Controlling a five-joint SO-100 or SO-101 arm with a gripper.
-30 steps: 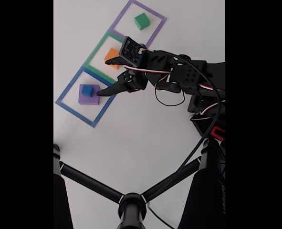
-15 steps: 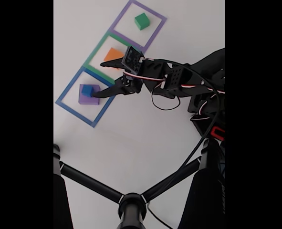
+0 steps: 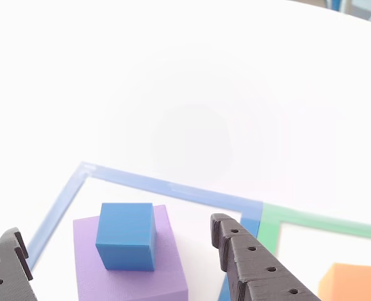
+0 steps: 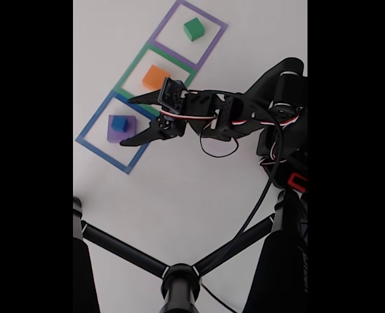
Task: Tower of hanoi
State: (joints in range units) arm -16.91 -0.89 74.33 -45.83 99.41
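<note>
A small blue block (image 3: 126, 235) sits on top of the larger purple block (image 3: 132, 279), inside the blue taped square (image 3: 166, 186). In the fixed view the same blue block (image 4: 119, 122) and purple block (image 4: 114, 135) lie at the left. My gripper (image 4: 126, 121) is open, with one finger on each side of this stack. In the other view my gripper (image 3: 115, 227) shows a dark finger (image 3: 254, 266) to the right of the stack and one at the left edge. An orange block (image 4: 156, 77) lies in the green square. A green block (image 4: 193, 29) lies in the purple square.
Three taped squares run diagonally across the white table (image 4: 179, 189). A black stand with spreading legs (image 4: 179, 280) fills the bottom of the fixed view. The arm's body and cables (image 4: 270, 130) occupy the right side.
The gripper has moved left and down in the fixed view, away from the orange block. Its fingers now stand on either side of the blue-on-purple stack. No block has moved.
</note>
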